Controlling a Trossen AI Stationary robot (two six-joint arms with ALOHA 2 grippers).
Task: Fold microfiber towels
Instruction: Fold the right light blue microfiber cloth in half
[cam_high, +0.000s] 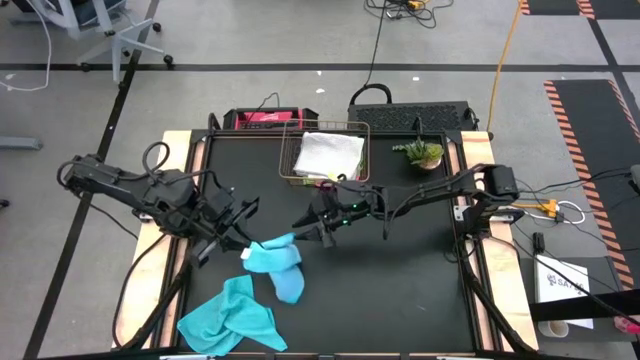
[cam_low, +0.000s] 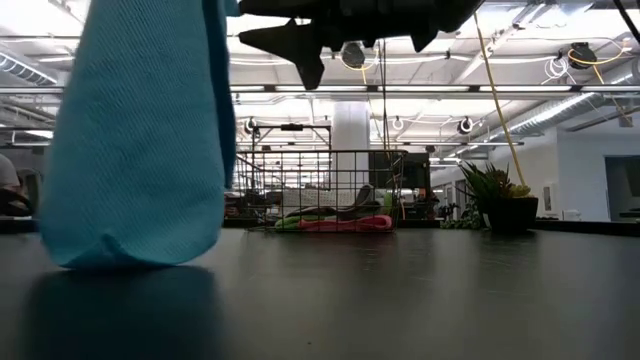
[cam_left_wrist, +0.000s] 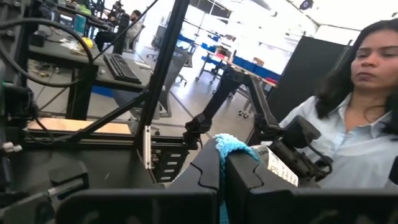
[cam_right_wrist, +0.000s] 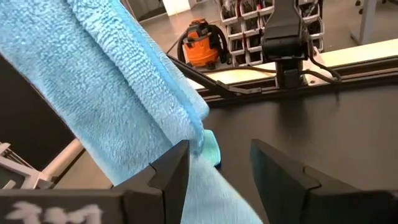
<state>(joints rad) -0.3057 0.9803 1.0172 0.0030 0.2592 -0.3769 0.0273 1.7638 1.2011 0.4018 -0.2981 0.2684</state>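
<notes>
High view: left tool (cam_high: 243, 232) pinches corner of turquoise towel (cam_high: 274, 265) near bench (cam_high: 400, 280) middle, toward front edge; left wrist view shows cloth clamped between shut fingers (cam_left_wrist: 208, 177). Right tool (cam_high: 305, 228) beside same towel, fingers parted, gripping nothing. Second turquoise towel (cam_high: 230, 318) crumpled at front-left corner. Wire basket (cam_high: 325, 155) at back edge holds light towel (cam_high: 330, 153). Potted plant (cam_high: 422, 153) at back right.

A copper wire basket (cam_high: 325, 155) sits near a small potted plant (cam_high: 421, 153).

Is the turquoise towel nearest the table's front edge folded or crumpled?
Crumpled: the turquoise towel lies bunched in an irregular heap, untouched by either pincer.
</notes>
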